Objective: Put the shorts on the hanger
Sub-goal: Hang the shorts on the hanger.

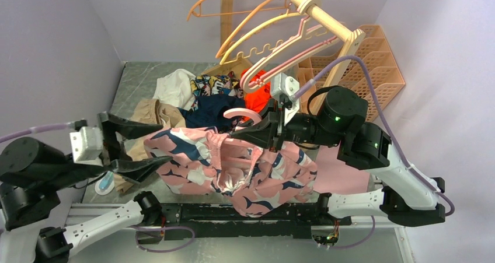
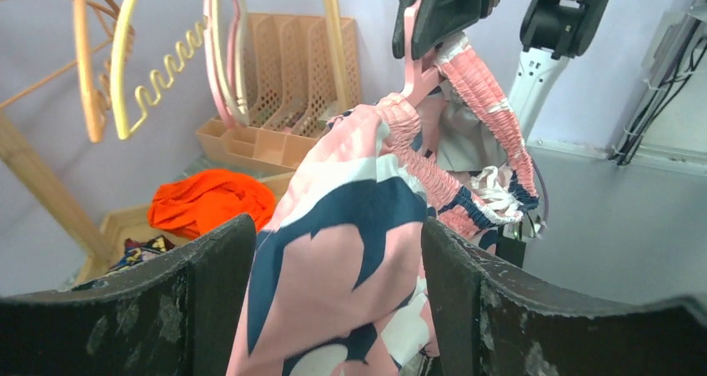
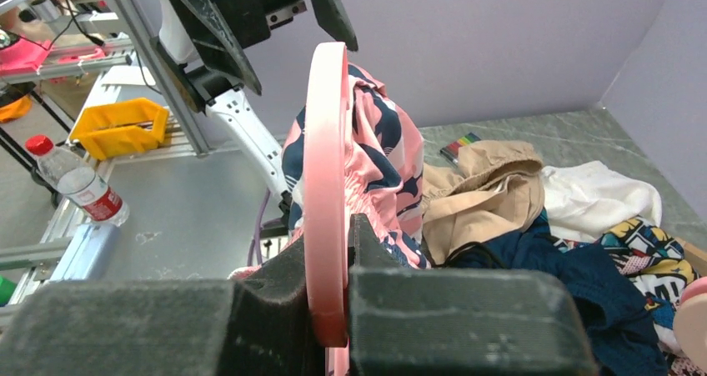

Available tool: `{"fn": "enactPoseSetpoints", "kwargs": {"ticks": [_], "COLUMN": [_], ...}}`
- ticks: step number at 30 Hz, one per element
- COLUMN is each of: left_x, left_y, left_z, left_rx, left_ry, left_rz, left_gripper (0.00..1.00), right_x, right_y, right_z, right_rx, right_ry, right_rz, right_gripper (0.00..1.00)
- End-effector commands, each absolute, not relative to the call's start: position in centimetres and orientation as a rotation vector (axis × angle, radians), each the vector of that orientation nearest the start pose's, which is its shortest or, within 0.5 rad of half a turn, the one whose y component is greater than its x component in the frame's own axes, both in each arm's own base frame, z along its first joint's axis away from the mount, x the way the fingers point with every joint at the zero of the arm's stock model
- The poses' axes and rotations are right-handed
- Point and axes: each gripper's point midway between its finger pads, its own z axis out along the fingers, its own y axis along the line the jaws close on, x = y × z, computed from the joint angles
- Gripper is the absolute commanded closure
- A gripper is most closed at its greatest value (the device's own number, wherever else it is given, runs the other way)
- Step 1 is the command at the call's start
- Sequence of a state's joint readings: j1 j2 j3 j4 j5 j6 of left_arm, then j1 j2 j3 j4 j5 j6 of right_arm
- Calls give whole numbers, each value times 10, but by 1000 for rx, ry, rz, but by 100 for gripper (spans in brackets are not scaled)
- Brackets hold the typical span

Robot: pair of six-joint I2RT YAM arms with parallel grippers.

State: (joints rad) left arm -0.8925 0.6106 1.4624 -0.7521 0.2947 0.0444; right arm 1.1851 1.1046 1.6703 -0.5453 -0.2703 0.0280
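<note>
While clamped on curved hanger, right gripper — left gripper apart by gathered shorts.

— What stands behind the right claw?
— A light wooden clothes rail, with a peach plastic compartment rack just beside it.
— And around the claw?
— At the back and sides, plain lilac walls; below it, a grey marbled tabletop.

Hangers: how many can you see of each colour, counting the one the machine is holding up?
Orange hangers: 2
Yellow hanger: 1
Pink hanger on the rail: 1
Pink hanger held up: 1
Total: 5
</note>
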Motion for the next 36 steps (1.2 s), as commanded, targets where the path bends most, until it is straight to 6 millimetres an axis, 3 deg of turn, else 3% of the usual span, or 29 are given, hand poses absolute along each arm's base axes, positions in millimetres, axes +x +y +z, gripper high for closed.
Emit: {"fn": "enactPoseSetpoints", "kwargs": {"ticks": [1,4,5,8,14,17,22,25,28,31,33,36], "left_x": [84,95,98,113,112,104,94,85,68,56,54,60], "left_y": [-153,-158,-159,-149,-114,-102,-103,-105,-117,-143,-169,-208], "left_z": [457,441,438,436,458,462,457,475,512,541,542,518], "left_rx": [842,849,860,801,634,600,632,660,715,817,918,1095], "left_ry": [1332,1385,1390,1426,1358,1330,1355,1302,1170,1059,1049,1124], "left_rz": [-818,-776,-756,-665,-617,-629,-668,-711,-798,-899,-962,-1026], "left_gripper": [24,32,42,89,93,86,34,13,9,9,9,9], "right_x": [71,68,69,72,76,77,78,76,72,68,68,67], "right_y": [308,309,309,302,290,288,287,291,296,303,308,311], "right_z": [510,511,512,518,519,517,516,515,513,509,504,499], "right_rx": [-1070,-1084,-1080,-1051,-1015,-1007,-1005,-1024,-1055,-1092,-1115,-1135], "right_ry": [1201,1198,1198,1191,1204,1208,1202,1198,1192,1187,1195,1204], "right_rz": [1171,1188,1185,1163,1125,1115,1110,1121,1140,1161,1167,1169], "right_gripper": [100,100,100,100,100,100,100,100,100,100,100,100]}}
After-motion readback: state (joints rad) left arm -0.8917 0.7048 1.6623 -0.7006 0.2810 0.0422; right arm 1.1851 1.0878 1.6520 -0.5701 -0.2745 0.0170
